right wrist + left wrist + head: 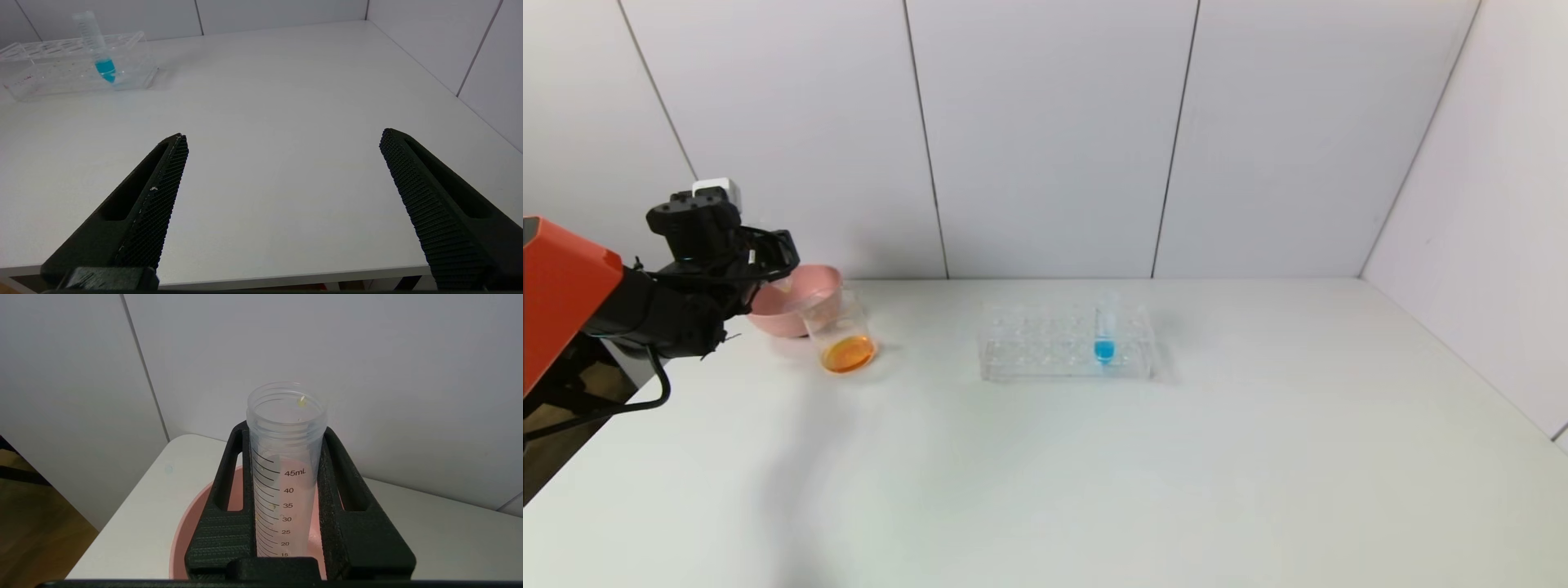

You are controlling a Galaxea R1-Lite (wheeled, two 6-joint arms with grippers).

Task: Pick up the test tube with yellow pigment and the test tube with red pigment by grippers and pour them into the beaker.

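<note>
My left tool (286, 522) clamps the emptied test tube with yellow pigment (286, 465), mouth up over the pink bowl (805, 290), at the worktop's (1094, 457) far left. The beaker (843, 333), holding orange liquid, stands just right. My right tool (282, 179) gapes empty.

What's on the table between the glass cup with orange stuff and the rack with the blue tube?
Nothing. In the head view, the white table is bare between the beaker and the tube rack.

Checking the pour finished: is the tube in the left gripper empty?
Empty: the test tube in the left gripper shows only a yellow droplet.
</note>
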